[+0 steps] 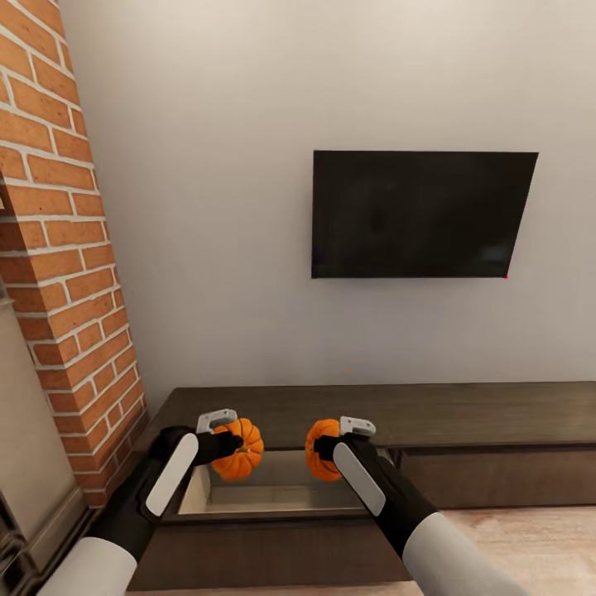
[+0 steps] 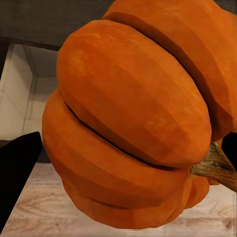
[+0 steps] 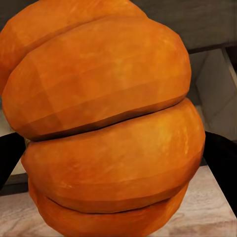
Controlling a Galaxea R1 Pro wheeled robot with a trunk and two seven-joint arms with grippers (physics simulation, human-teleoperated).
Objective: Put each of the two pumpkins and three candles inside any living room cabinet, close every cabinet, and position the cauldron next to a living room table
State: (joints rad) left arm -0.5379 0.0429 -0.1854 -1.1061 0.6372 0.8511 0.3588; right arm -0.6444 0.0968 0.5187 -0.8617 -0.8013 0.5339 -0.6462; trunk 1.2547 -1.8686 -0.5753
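Note:
A long low dark-brown cabinet [image 1: 463, 414] runs along the white wall, and its left drawer [image 1: 273, 497] is pulled out, showing a light beige inside. My left gripper [image 1: 228, 437] is shut on an orange ribbed pumpkin [image 1: 240, 451] held above the drawer's left part. My right gripper [image 1: 335, 447] is shut on the other pumpkin [image 1: 319, 451] above the drawer's right part. Close up, the left pumpkin [image 2: 133, 123] sits between dark fingers [image 2: 17, 177], with its brown stem [image 2: 217, 168] showing. The right pumpkin [image 3: 108, 118] is likewise held between dark fingers [image 3: 222, 168].
A black TV [image 1: 418, 213] hangs on the wall above the cabinet. A red brick column [image 1: 58, 248] stands at the left, close to the cabinet's end. Light wood floor [image 1: 538, 546] lies in front at the right.

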